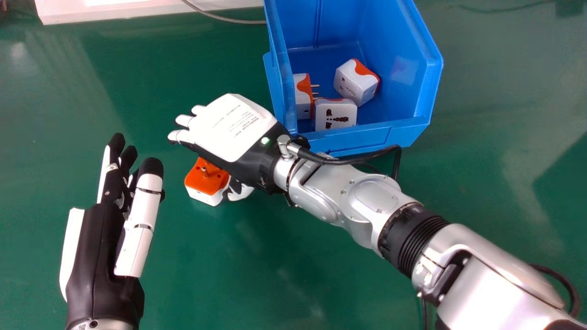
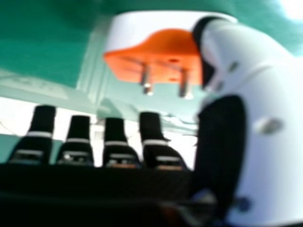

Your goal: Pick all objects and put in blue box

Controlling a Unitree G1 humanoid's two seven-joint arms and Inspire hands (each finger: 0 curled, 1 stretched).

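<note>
We have one loose adapter, a cube-like orange and white plastic plug [image 1: 208, 182] with metal pins, lying on the green tabletop [image 1: 206, 275]. Its orange, pinned face is turned up, just on the near side of our right hand's fingers and beside the thumb [image 1: 239, 190]. Our black and white right hand [image 1: 229, 126] has its back upward, with its fingers relaxed and extended toward our left. In the right hand view, the thumb's tip appears to be against the adapter, while the other fingers stand apart from it, so nothing is gripped.

Our black and white left hand [image 1: 107, 238] is released and holding nothing, its straight fingers pointing away from us. The loose adapter is between those fingers and our right thumb.

Behind our right fingers, past the wrist, we have the open blue plastic box [image 1: 357, 140]. It holds three orange and white adapters: one standing along the wall nearest our fingers [image 1: 302, 98], one just beside it near the front wall [image 1: 335, 114], and one farther from our fingers [image 1: 357, 82], tilted on the box floor. Beyond both hands' fingers, a white panel [image 1: 137, 10] and a thin grey cable [image 1: 220, 18] lie at the far side.
</note>
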